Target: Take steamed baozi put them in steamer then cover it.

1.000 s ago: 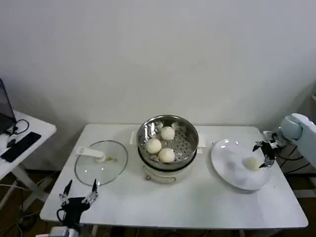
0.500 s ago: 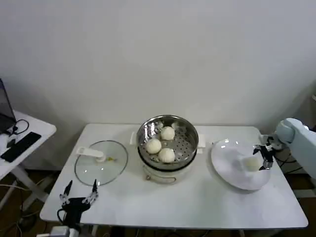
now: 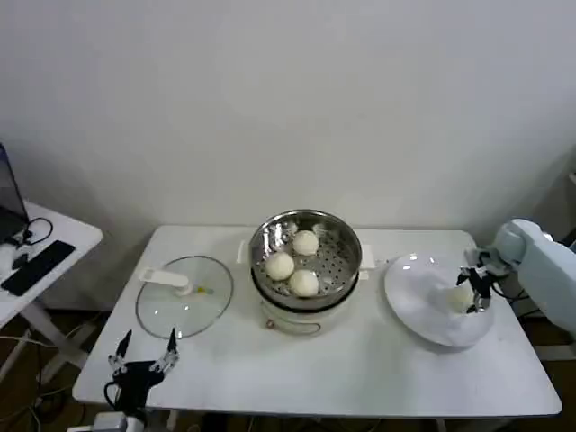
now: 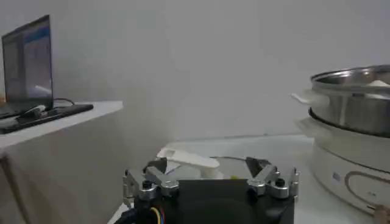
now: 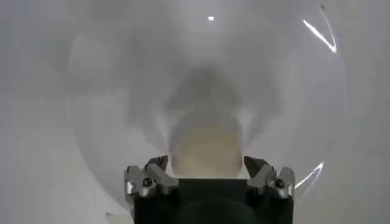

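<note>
three steamed baozi (image 3: pixel 304 282) in steamer (image 3: pixel 342 262), right end effector (image 3: pixel 472 291) apart around fourth on plate (image 3: pixel 418 297)

Right pincer (image 5: pixel 207 173): you see its dark body at the near edge of the right wrist view, a metal-tipped finger (image 5: pixel 146 180) on either side.
Gap: the fingers stand apart, not closed.
Baozi (image 5: pixel 207 149): one cream-white bun sits between the fingertips, just ahead of the pincer body; whether the pads touch it, you cannot tell.
Plate (image 5: pixel 109 91): white and round, lying under the bun, its rim catching bright glints.
</note>
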Robot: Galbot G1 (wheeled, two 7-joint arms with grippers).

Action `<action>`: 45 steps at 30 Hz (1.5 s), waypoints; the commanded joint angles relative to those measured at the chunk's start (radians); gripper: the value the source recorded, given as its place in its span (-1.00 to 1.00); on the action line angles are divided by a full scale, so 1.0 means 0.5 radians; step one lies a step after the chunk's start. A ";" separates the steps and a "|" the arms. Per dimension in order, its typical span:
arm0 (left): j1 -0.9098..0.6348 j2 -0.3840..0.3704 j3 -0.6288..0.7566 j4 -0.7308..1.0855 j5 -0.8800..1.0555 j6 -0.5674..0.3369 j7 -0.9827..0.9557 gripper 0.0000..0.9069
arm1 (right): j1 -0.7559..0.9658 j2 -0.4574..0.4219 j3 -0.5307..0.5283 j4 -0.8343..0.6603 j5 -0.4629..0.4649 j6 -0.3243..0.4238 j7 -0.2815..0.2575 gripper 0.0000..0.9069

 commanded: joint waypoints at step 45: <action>-0.102 -0.020 0.107 -0.045 -0.018 -0.043 0.005 1.00 | 1.802 0.450 -2.125 0.659 2.297 -0.677 0.110 0.60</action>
